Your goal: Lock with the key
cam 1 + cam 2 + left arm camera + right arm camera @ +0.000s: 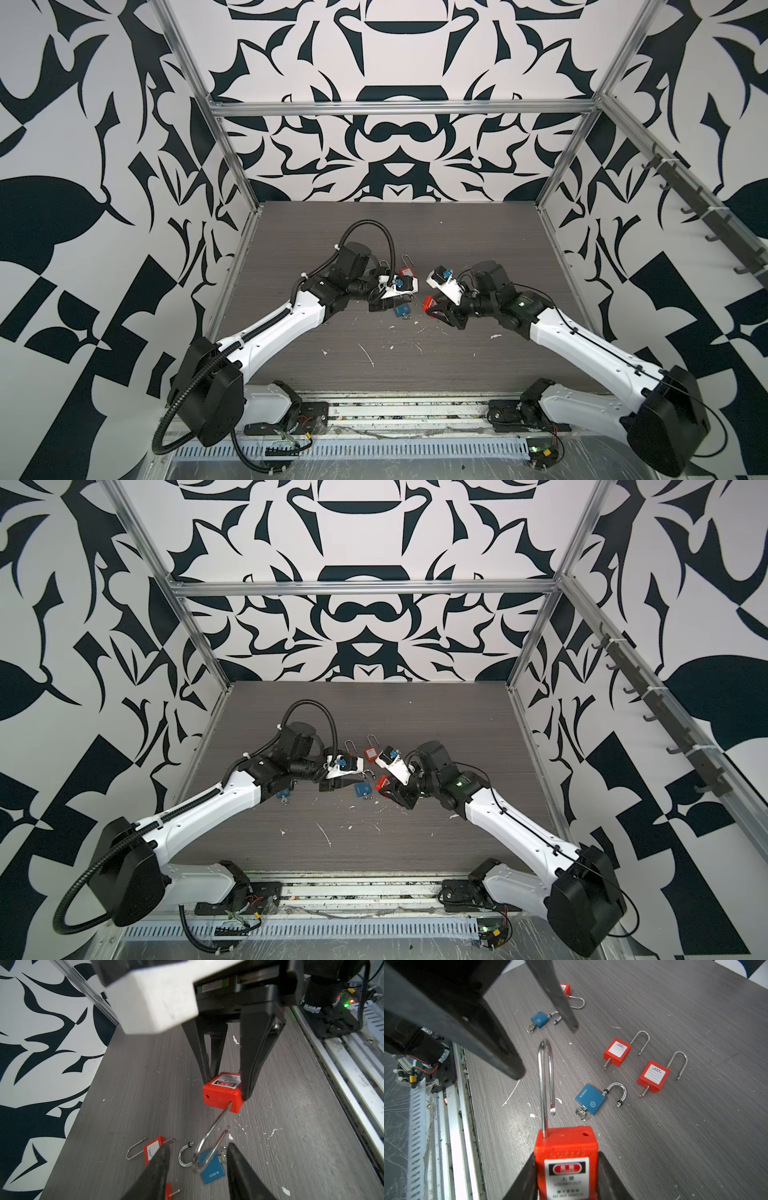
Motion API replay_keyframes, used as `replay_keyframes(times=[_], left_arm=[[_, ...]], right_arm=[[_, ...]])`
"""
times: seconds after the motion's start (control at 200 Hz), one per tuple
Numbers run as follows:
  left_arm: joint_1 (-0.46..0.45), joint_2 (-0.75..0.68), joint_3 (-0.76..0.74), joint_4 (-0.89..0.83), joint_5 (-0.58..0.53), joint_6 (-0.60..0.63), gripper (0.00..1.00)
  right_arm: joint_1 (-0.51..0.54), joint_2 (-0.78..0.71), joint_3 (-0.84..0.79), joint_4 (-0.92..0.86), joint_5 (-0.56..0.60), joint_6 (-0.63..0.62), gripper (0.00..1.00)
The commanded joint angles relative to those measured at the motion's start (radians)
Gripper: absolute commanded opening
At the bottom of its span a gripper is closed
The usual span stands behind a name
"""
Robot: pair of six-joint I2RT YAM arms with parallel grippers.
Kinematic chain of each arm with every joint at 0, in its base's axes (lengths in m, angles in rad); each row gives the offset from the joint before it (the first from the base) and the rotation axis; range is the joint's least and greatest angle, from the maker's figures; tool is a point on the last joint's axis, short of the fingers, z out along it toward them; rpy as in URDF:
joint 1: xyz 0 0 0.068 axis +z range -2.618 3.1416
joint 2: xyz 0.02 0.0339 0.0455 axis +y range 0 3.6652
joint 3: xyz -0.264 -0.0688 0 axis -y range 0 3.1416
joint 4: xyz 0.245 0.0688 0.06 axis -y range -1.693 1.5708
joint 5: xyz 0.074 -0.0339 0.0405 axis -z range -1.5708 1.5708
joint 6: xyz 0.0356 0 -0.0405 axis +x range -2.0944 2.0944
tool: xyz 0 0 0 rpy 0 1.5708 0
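Near the middle of the table (pixel 374 232) the two arms meet, with wide room behind them toward the back wall (pixel 395 158). A metal rail (pixel 395 411) runs along the front edge. The table top is grey with thin lines and white flecks. The right gripper (pixel 566 1178) squeezes the red padlock (pixel 566 1147), a smooth plastic block. Its shiny bent shackle (pixel 545 1076) pokes between the spread-apart fingers of the left gripper (pixel 545 1049).
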Motion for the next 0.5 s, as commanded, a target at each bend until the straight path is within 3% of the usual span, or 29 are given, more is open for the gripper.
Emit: replay_keyframes(times=[0.0,0.36,0.495], left_arm=[[0.006,0.006,0.019,-0.059,0.027,0.05,0.46],[0.031,0.001,0.044,-0.163,0.115,0.109,0.41],[0.045,0.012,0.077,-0.215,0.148,0.13,0.33]], right_arm=[[0.016,-0.04,0.026,0.03,0.011,-0.026,0.14],[0.035,-0.015,0.067,-0.049,-0.021,-0.085,0.13],[0.037,-0.005,0.086,-0.077,-0.001,-0.114,0.12]])
